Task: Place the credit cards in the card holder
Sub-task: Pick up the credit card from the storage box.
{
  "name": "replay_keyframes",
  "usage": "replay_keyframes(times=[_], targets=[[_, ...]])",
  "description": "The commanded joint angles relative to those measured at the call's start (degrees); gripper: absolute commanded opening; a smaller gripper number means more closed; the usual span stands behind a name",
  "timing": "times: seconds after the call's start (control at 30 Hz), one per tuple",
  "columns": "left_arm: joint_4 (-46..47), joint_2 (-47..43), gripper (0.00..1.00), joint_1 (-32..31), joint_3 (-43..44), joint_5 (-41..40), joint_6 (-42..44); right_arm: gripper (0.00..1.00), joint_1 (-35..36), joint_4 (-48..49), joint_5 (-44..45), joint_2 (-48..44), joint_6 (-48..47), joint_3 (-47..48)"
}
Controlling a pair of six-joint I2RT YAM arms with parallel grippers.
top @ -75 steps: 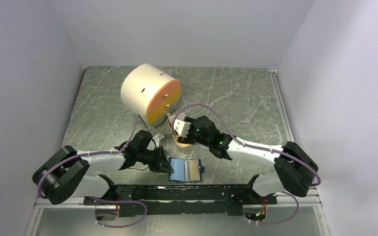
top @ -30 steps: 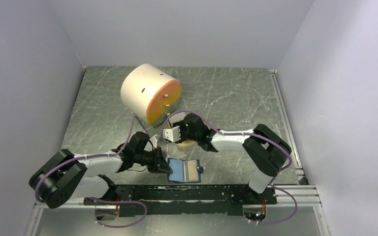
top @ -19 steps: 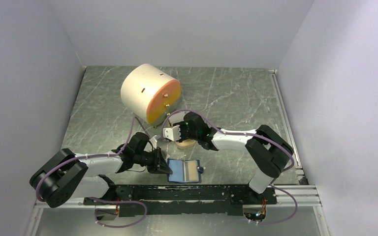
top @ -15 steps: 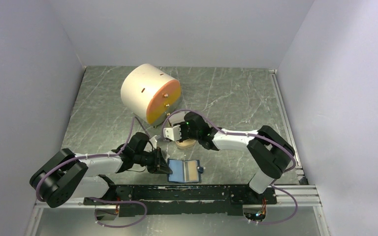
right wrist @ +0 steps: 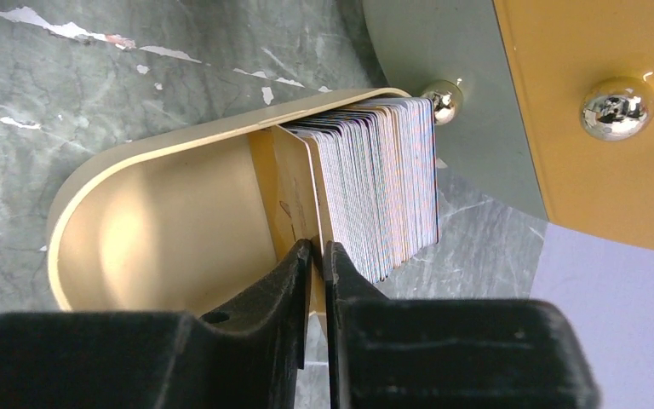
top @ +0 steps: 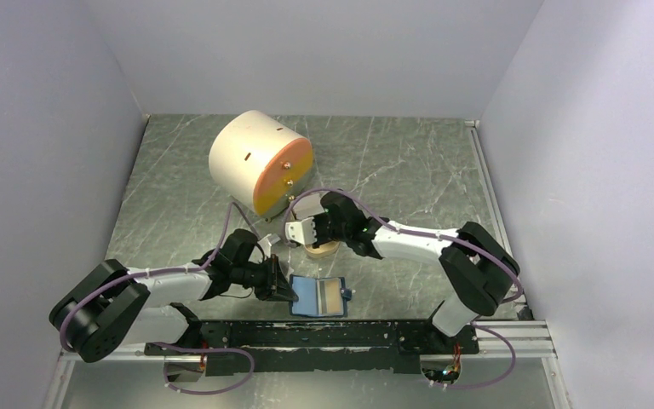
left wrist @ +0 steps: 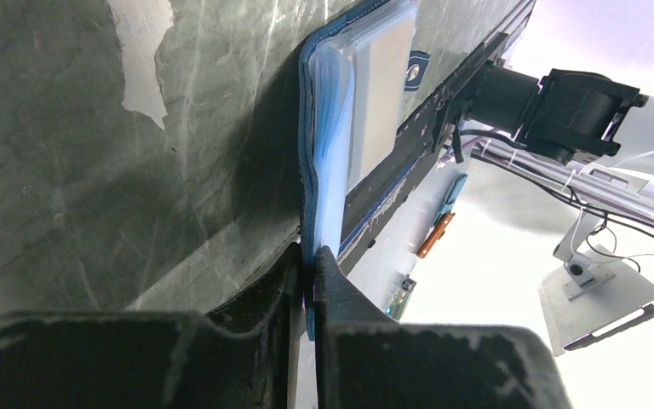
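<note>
The card holder (top: 319,295), a dark blue wallet, lies open near the table's front edge, showing its light blue inside and tan pocket strip (left wrist: 383,94). My left gripper (top: 288,292) is shut on the card holder (left wrist: 341,128) at its left edge, the blue cover pinched between the jaws of the left gripper (left wrist: 306,256). The credit cards (right wrist: 383,187) stand on edge as a thick stack in a tan oval dish (right wrist: 136,158). My right gripper (right wrist: 317,247) is shut on the lower edge of the front card (right wrist: 294,187). From above, the stack shows as a pale block beside the right gripper (top: 300,232).
A big cream cylinder (top: 255,162) with an orange face and metal knobs (right wrist: 617,106) stands just behind the dish (top: 322,250). Grey walls close the table on three sides. A black rail (top: 306,332) runs along the front edge.
My right gripper's jaws have closed from wide apart onto the front card in the dish, and the right arm's elbow has swung slightly right. The left gripper has kept its hold on the card holder.
</note>
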Motion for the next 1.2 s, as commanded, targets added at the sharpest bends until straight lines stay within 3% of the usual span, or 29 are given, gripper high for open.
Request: replay_keyframes(times=[0.0,0.23,0.6,0.8,0.93,1.17], targets=[[-0.2,-0.6,0.12,0.3,0.0,0.8,0.3,0.0,-0.5,-2.0,-2.5,-2.8,0.5,1.9],[-1.1,-0.2,0.11,0.3,0.5,-0.2,0.5,0.0,-0.4,-9.9,-3.7,-5.6,1.4,2.3],[0.8,-1.4,0.1,0.3,0.1,-0.8,-0.7,0.0,0.1,-9.7,-2.3,-16.4,10.7,-0.7],[0.9,-3.1,0.1,0.3,0.0,-3.0,-0.9,0.0,0.1,-14.9,4.0,-17.3,32.5,6.3],[1.2,-4.2,0.11,0.3,-0.2,-4.0,-0.3,0.0,0.1,-13.0,4.0,-22.7,51.6,4.6],[8.1,-3.5,0.11,0.3,-1.3,0.0,-1.8,0.0,0.2,-12.9,-6.3,-28.6,81.6,-2.1]])
